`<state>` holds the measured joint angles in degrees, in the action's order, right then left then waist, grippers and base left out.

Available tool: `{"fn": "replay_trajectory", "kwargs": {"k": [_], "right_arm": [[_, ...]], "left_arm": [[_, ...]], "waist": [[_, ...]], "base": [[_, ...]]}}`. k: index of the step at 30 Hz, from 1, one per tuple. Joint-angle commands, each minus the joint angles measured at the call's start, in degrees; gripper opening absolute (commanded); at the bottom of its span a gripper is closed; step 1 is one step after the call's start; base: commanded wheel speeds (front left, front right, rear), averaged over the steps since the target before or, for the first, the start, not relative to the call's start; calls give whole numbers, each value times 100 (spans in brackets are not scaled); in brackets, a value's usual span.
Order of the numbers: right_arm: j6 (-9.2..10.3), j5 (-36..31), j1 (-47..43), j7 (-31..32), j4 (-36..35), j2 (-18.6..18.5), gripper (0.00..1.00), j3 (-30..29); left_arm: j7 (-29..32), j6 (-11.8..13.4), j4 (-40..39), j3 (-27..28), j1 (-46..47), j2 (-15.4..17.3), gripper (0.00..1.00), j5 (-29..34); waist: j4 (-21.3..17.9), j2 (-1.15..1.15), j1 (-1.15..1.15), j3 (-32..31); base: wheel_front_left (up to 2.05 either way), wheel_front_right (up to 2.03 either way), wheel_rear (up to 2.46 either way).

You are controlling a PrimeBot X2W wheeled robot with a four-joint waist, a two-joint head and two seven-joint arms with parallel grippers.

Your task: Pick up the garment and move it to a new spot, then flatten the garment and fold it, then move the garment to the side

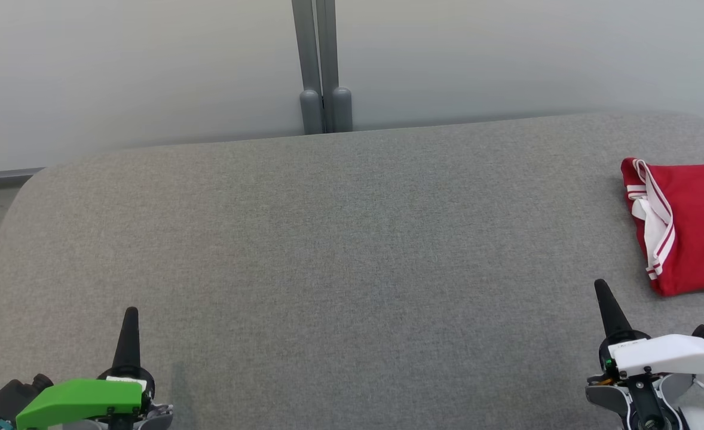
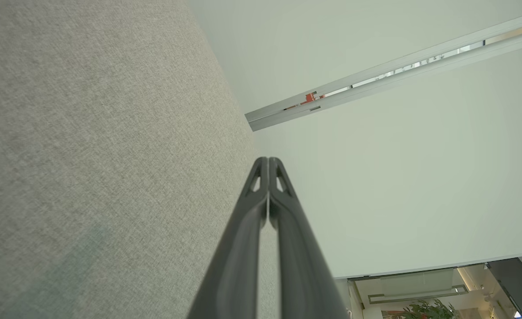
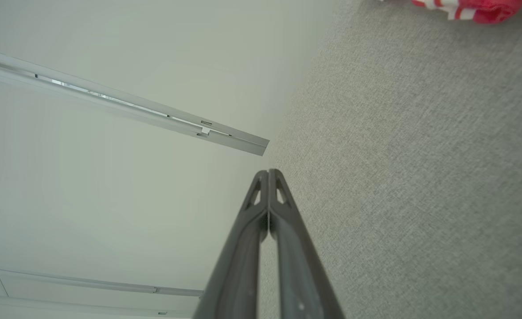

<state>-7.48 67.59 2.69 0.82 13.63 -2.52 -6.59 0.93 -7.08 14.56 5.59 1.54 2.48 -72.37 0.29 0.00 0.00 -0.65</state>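
Note:
The garment (image 1: 692, 227) is red with white striped trim and lies folded at the right edge of the grey padded table (image 1: 340, 251); a strip of it (image 3: 473, 8) peeks in at the top of the right wrist view. My right gripper (image 1: 602, 286) is shut and holds nothing, standing just in front and to the left of the garment without touching it. At the lower left, my left gripper (image 1: 131, 312) is shut too, with nothing in it, far from the garment. Both wrist views show the fingertips (image 2: 268, 160) (image 3: 268, 172) pressed together over the table.
A pale wall runs behind the table, with a grey vertical post (image 1: 322, 65) at its middle. The table's rounded far corners (image 1: 41, 179) drop off at left and right. The grey surface stretches bare between the two grippers.

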Motion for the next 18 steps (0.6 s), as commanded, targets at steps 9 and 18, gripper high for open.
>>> {"fn": "replay_trajectory", "kwargs": {"k": [9,18], "right_arm": [[-3,623,174,151,-6,-41,0,1],[-3,1103,232,269,6,-43,0,2]], "left_arm": [[141,-40,-59,47,227,51,0,-529],[257,-46,-58,62,303,54,0,-909]], "waist": [[-6,0,0,16],[-11,0,0,31]], "base": [[0,0,0],[0,0,0]]}}
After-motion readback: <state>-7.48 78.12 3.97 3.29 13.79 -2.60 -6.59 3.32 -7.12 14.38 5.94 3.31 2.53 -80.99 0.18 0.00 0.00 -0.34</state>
